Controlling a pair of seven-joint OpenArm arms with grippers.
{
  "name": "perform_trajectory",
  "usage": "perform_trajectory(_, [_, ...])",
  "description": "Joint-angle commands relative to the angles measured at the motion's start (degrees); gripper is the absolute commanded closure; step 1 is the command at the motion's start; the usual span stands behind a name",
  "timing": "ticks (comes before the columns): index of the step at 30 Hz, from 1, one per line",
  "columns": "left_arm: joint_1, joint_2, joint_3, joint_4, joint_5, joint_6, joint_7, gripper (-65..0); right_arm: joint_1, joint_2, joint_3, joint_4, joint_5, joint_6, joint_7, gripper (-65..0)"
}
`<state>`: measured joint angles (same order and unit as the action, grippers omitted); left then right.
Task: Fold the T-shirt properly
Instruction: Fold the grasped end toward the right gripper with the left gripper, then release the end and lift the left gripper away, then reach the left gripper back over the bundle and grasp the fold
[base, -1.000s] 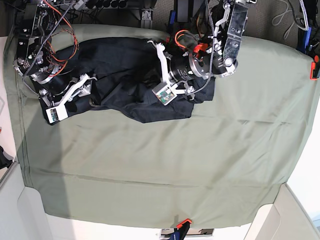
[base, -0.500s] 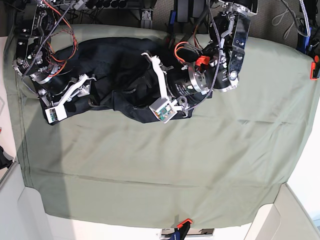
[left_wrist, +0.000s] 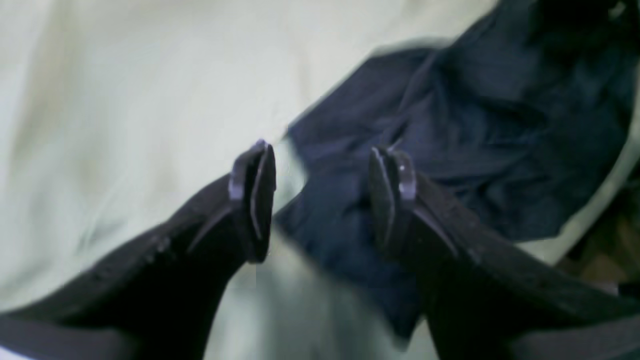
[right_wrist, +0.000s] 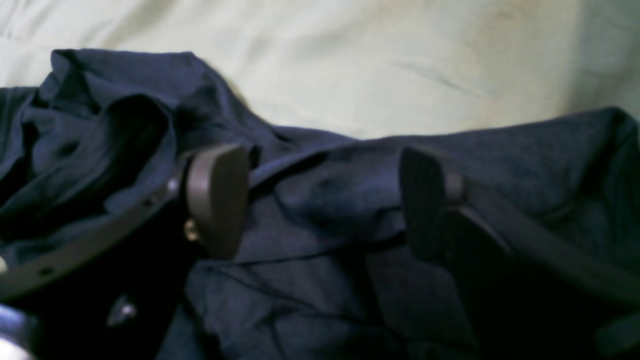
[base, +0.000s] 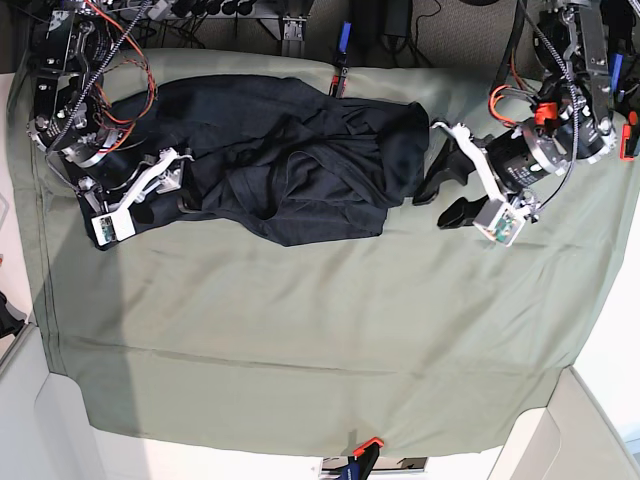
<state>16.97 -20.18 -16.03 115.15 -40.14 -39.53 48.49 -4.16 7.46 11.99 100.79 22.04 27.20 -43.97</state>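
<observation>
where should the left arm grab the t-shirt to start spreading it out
Probably the T-shirt edge nearest the left gripper, where the fabric bulges toward it. Come in low from that open side over bare table cloth; the rest is bunched in overlapping folds.

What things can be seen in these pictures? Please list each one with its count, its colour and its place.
T-shirt: one, very dark navy-black, crumpled in a heap on the far left part of the table cloth.
Table cloth: one, sage green, spread over the whole table under the shirt.
Orange clips: two, one at the near edge and one at the right edge of the cloth.
Left gripper: one, black fingers, open, empty, above the cloth just beside the shirt's edge.
Right gripper: one, dark fingers, open wide, low over the shirt's other end; no cloth pinched between the pads.
</observation>
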Motion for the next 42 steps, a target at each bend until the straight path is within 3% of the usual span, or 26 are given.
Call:
perform_trajectory(1, [0.7,-0.8,-2.0,1.0,-2.7,-0.5,-1.5,-32.9,0.6,0.3,0.2,0.8,0.9,0.0,1.5,-45.3])
perform_trajectory(6, [6.3,-0.7,-7.7,1.0,-9.0,-0.5,1.0,-32.9,0.6,0.3,0.2,0.8,0.9,0.0,1.3,-45.3])
perform_trajectory(16, [13.3,-0.5,-7.8,-3.3,-8.5,-0.5,1.5,-32.8,0.6,0.3,0.2,0.8,0.9,0.0,1.2,-45.3])
perform_trajectory(20, [13.9,-0.4,-7.4,-5.8,-12.0,-0.5,1.7,-32.8,0.6,0.3,0.2,0.8,0.9,0.0,1.3,-45.3])
perform_trajectory(23, [13.8,-0.2,-5.9,-6.3,-13.2,-0.5,2.4,-32.8,0.6,0.3,0.2,0.8,0.9,0.0,1.3,-45.3])
perform_trajectory(32, [11.0,0.3,3.2,-10.7,-7.1,-0.5,-1.3,-32.8,0.6,0.3,0.2,0.8,1.5,0.0,1.3,-45.3])
perform_trajectory(42, [3.9,0.9,4.7,-10.6,-7.2,-0.5,-1.3,-32.8,0.6,0.3,0.2,0.8,1.5,0.0,0.5,-45.3])
